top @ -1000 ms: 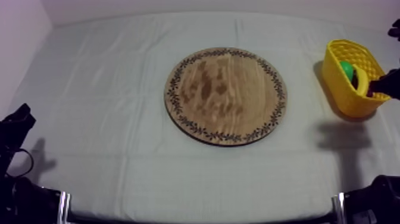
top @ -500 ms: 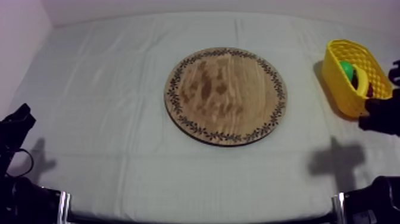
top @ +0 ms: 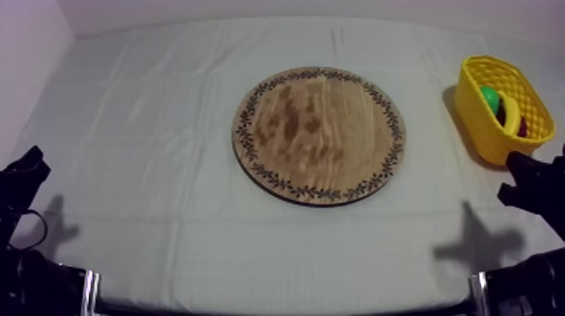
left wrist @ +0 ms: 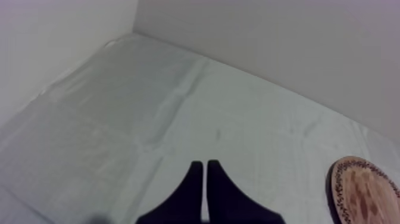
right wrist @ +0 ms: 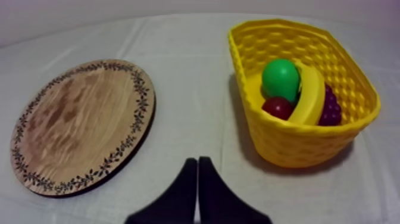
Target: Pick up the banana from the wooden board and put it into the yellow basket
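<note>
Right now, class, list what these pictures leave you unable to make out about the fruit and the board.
1. Grapes, right wrist view: mostly hidden behind the banana and the wall of the yellow basket.
2. Pear, same view: lower part hidden by the small red fruit and the banana.
3. Wooden board, left wrist view: cut off by the picture's edge.

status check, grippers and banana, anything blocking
Left gripper shut, empty, over the cloth. Right gripper shut, empty, short of the yellow basket. Banana in the basket, against the small red fruit. Nothing in the way.
</note>
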`<action>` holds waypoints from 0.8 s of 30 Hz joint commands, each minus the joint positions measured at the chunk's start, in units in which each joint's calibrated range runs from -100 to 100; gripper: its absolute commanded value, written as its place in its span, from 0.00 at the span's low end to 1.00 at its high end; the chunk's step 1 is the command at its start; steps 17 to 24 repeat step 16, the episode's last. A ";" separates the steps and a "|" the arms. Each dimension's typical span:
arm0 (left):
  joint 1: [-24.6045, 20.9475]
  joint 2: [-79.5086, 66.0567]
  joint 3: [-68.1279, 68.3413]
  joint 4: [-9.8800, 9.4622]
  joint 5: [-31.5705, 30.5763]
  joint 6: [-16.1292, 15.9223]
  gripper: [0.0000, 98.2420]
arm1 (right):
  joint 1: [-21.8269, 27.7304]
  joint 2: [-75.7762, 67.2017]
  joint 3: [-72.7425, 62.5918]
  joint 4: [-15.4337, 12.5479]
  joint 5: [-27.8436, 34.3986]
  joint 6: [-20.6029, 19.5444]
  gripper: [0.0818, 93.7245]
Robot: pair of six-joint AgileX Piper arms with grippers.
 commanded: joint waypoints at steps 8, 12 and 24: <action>-0.02 0.02 0.03 -0.01 -0.01 0.04 0.00 | -1.92 -1.44 1.09 1.73 -1.52 9.51 0.00; -0.02 0.02 0.03 -0.01 -0.01 0.04 0.00 | -2.21 -1.48 1.17 1.78 -1.65 9.10 0.00; -0.02 0.02 0.03 -0.01 -0.01 0.04 0.00 | -2.27 -1.48 1.19 1.79 -1.68 8.60 0.00</action>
